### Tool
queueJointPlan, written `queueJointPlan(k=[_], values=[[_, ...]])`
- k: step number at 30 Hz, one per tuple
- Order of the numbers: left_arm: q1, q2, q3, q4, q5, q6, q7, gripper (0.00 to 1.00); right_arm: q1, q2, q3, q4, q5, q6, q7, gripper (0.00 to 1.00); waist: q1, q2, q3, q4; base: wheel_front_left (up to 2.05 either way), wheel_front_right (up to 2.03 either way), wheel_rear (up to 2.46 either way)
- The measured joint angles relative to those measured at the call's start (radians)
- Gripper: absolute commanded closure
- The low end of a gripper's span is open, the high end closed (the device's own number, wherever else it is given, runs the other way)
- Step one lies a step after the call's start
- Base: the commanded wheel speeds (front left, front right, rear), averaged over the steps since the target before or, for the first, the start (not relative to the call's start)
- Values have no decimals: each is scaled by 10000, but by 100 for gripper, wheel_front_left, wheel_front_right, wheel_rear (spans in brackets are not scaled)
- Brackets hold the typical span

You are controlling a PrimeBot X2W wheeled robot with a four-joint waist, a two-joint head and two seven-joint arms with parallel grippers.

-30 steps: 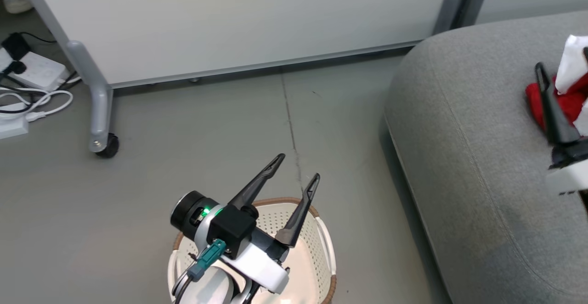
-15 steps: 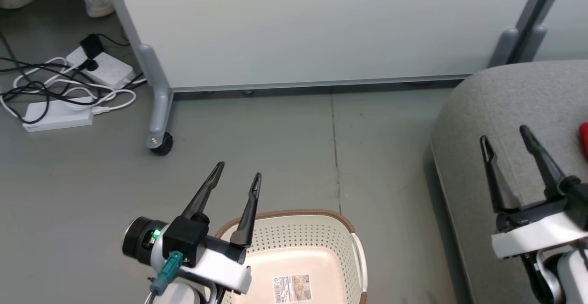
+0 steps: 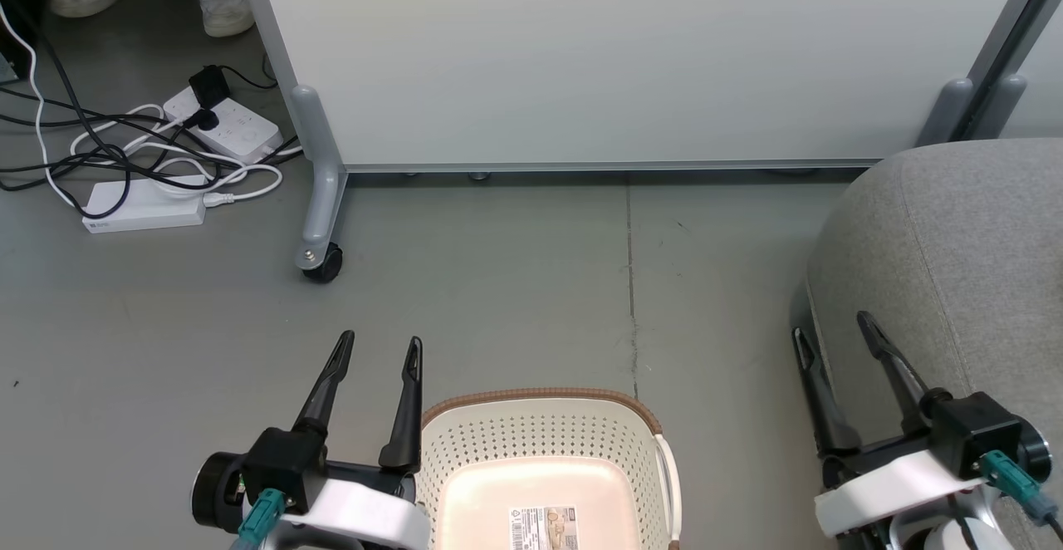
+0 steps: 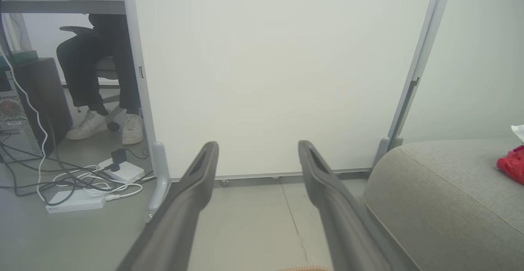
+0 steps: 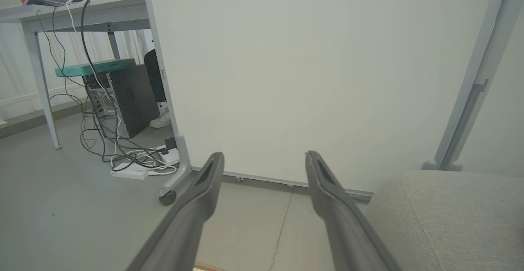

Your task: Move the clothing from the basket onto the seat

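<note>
The left gripper (image 3: 379, 341) and right gripper (image 3: 830, 326) stood open and empty on either side of the basket (image 3: 540, 442), whose visible floor was bare. Red clothing (image 4: 511, 166) lay on the seat (image 3: 955, 243). Judged stage: transfer not complete. Next move: check the basket's hidden near end.

Head view: pale grey partition panel (image 3: 623, 51) across twelve o'clock, grey leg (image 3: 320, 176) ending in a black caster (image 3: 322, 265) at nine. White power strips (image 3: 143, 213) amid tangled cables (image 3: 100, 155) at ten. White sneakers (image 3: 224, 2) at eleven. Grey floor (image 3: 498, 301), thin seam (image 3: 631, 284) running twelve to six. Left wrist view: seated person's dark-trousered legs (image 4: 98, 66) at ten.
</note>
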Motion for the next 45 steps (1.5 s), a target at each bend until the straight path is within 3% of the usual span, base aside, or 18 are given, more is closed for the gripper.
queueJointPlan(k=[5, 20, 36, 45], values=[[71, 2, 40, 21, -10, 115, 0, 0, 117, 357, 17, 42, -142, 0, 0, 0, 0, 0, 28, 43, 0, 0, 0], [138, 4, 146, 232, -67, 362, -2, 0, 142, 543, -23, 148, -215, 0, 0, 0, 0, 0, -34, 43, 0, 0, 0], [127, 2, 107, 606, -230, 341, 0, 0, 157, 627, -364, 211, -255, 0, 0, 0, 0, 0, 58, -43, 0, 0, 0], [68, 4, 198, 617, -336, 75, 0, 0, 108, 688, -539, 207, -351, 0, 0, 0, 0, 0, 175, -76, 0, 0, 0]])
